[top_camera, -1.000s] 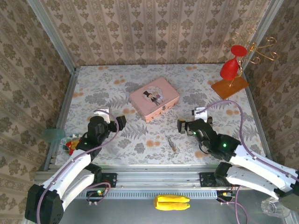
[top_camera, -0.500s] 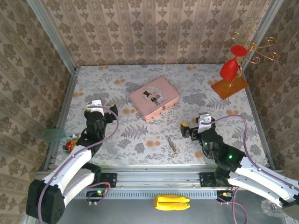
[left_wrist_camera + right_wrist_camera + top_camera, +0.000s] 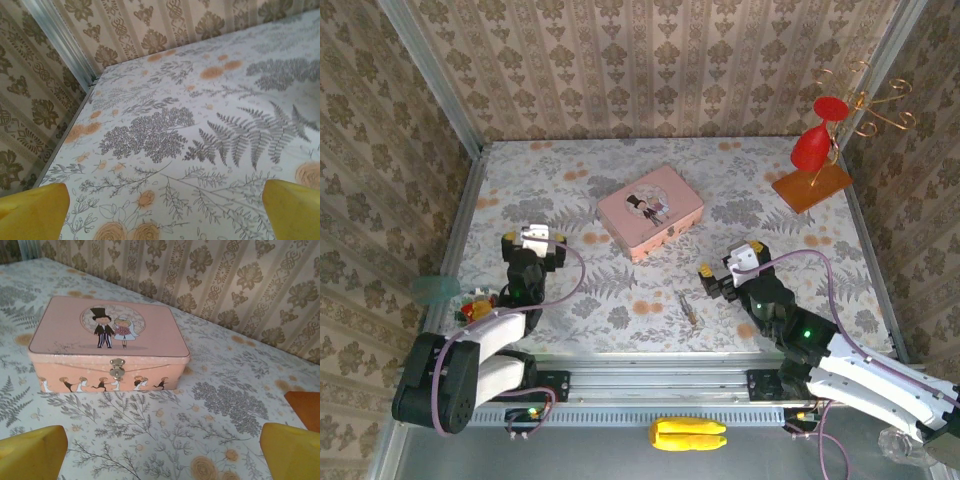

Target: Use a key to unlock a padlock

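Two grippers stand wide open over the flowered table [image 3: 790, 230], and neither holds anything. The key [image 3: 690, 308] lies flat close to the table's near edge, about midway along it. Its long axis runs roughly from far edge to near edge, at a slight slant. The right gripper [image 3: 725, 268] is near it, a little farther in and toward the right edge. The left gripper [image 3: 532, 242] sits well apart, toward the left edge. The right wrist camera looks past the key at the pink tin [image 3: 107, 335] mid-table, where the small brass padlock [image 3: 117, 368] hangs at the front clasp. The right arm looks better placed to take the key. It would need to turn down and toward the near edge.
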Motion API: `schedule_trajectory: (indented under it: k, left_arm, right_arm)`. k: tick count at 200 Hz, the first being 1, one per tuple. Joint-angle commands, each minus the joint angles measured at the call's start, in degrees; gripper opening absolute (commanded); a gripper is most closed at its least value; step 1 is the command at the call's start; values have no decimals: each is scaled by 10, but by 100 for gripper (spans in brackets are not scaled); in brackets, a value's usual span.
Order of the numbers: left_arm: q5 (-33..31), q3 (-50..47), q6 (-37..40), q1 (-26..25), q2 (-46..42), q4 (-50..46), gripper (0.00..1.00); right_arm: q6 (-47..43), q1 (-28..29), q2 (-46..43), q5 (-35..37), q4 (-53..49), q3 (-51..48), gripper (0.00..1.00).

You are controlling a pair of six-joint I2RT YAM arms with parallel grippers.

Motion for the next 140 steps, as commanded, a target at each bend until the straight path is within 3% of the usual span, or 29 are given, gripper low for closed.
schedule_trajectory:
  k: [1,35,61,72,91,115,140]
  left_arm:
    - [11,-3,53,3,9,71,100]
    - [14,-7,67,6,69,112,100]
    - [26,-14,80,12,122,195,100]
    - [16,-3,76,12,123,178,100]
    - [59,9,56,27,111,139,100]
    - [96,6,35,37,130,174,100]
    - [95,12,45,31,188,228,100]
  right_arm:
    - [-48,-7,1,-4,21,0,100]
    - [-58,-15,-1,-3,17,0,100]
    - [-61,-19,-1,-1,13,0,100]
    - [-63,-21,-1,-2,14,0,100]
    - [-65,-23,0,-2,13,2,100]
    - [-65,-27,0,-6,16,2,100]
    - [-63,-30,0,-13,22,-2,100]
